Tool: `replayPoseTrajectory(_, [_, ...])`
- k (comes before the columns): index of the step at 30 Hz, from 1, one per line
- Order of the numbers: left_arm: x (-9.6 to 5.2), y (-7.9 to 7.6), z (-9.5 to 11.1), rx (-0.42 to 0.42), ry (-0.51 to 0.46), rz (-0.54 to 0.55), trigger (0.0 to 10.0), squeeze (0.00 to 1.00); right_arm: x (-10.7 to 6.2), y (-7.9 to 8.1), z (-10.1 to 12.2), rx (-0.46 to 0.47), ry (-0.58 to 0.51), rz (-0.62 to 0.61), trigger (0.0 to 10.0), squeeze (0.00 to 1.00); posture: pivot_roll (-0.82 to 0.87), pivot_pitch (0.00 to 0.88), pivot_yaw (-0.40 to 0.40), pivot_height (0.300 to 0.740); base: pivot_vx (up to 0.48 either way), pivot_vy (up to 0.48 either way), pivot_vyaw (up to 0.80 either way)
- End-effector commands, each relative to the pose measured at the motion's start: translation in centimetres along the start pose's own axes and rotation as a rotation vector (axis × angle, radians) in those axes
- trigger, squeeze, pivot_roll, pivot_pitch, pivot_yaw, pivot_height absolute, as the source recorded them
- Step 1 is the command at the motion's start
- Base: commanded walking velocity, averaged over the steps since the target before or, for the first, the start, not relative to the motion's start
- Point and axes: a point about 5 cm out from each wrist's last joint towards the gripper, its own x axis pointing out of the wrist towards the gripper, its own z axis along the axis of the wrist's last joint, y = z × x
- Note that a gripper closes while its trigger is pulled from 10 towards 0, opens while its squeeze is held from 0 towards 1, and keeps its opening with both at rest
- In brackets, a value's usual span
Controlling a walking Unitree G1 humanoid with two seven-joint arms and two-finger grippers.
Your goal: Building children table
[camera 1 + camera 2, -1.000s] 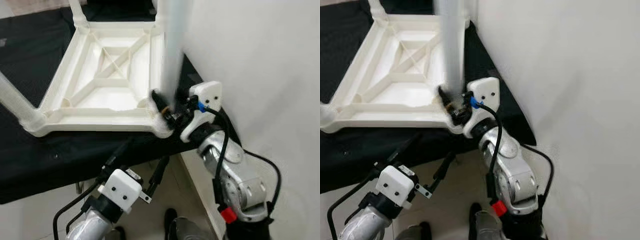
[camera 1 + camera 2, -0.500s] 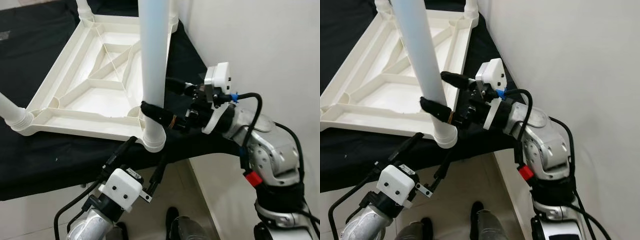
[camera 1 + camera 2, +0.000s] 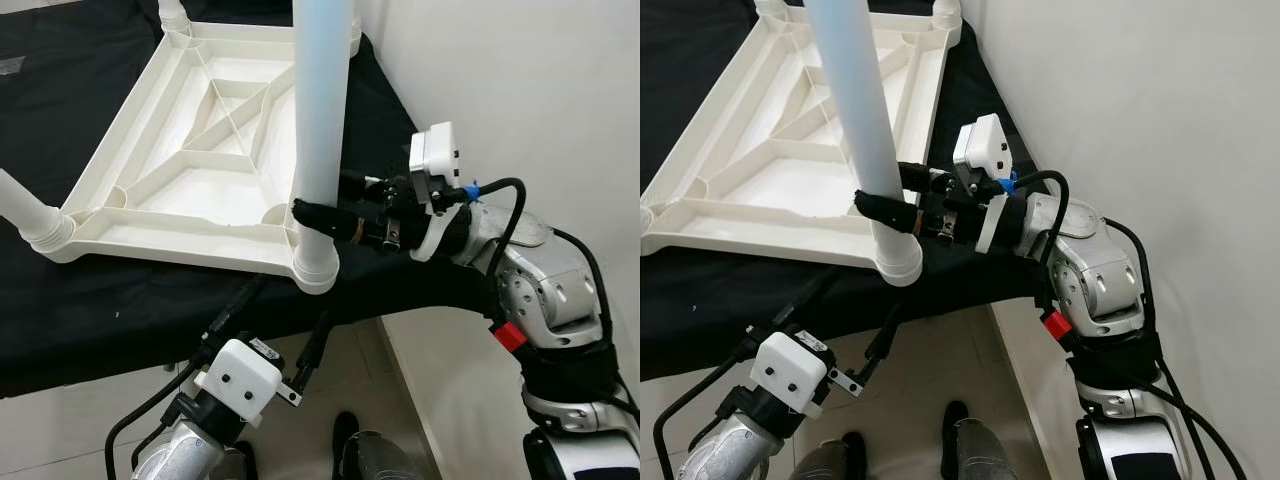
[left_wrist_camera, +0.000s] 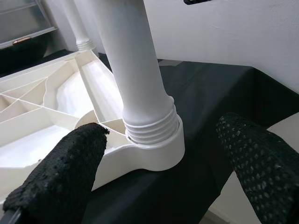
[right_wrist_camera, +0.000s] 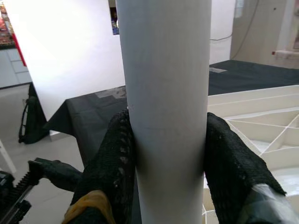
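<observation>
Looking down from the head camera, you have the white table leg [image 3: 322,120] standing upright in the near corner socket [image 3: 316,268] of the upturned tabletop [image 3: 190,170], which lies on the black-covered bench [image 3: 90,320]. Your right gripper [image 3: 325,215] reaches in from the right and pinches the leg low down, just above the socket; the leg's long axis runs straight up, square to the fingers. That corner overhangs the bench edge a little, and the white wall [image 3: 540,90] stands close on the right, so the elbow has scant room there. Your left gripper [image 3: 280,330] is held a little above the level of the bench top, by that corner, apart from the leg.

In the left wrist view, its two fingers [image 4: 60,172] are spread wide with the socket and the leg's threaded end between them, touching neither. Some thread shows above the collar, so the leg is probably not fully seated.

In the right wrist view, the pads [image 5: 114,158] press on opposite sides of the leg. Any turning goes about that upright axis.
</observation>
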Motion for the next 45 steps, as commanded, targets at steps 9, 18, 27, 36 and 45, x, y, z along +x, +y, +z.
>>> replayPoseTrajectory(9, [-0.1, -0.2, -0.4, 0.006, 0.026, -0.005, 10.0, 0.00, -1.0, 1.2, -6.9, 0.127, 0.312, -0.669, 0.0, 0.00, 0.02, 0.324, -0.051, 0.740, 0.000, 0.000, 0.00])
replayPoseTrajectory(18, [0.2, -0.1, -0.5, 0.011, 0.019, 0.007, 10.0, 0.00, -3.4, 1.1, -9.0, 0.068, 0.423, -1.052, 0.0, 0.00, 0.02, 0.314, -0.051, 0.740, 0.000, 0.000, 0.00])
replayPoseTrajectory(27, [0.3, 0.1, -0.7, 0.012, 0.027, 0.020, 10.0, 0.00, -0.1, 2.0, -8.1, 0.101, 0.361, -0.940, 10.0, 0.00, 0.02, 0.314, -0.049, 0.740, 0.000, 0.000, 0.00])
replayPoseTrajectory(36, [0.3, 0.2, -1.1, 0.017, 0.055, 0.037, 10.0, 0.00, 1.1, 2.3, -7.0, 0.125, 0.246, -0.832, 10.0, 1.00, 0.02, 0.315, -0.044, 0.740, 0.000, 0.000, 0.00])
replayPoseTrajectory(45, [0.5, 0.7, -1.8, 0.035, 0.107, 0.083, 10.0, 0.00, 0.6, 2.0, -6.1, 0.093, 0.174, -0.687, 10.0, 1.00, 0.02, 0.310, -0.043, 0.740, 0.000, 0.000, 0.00])
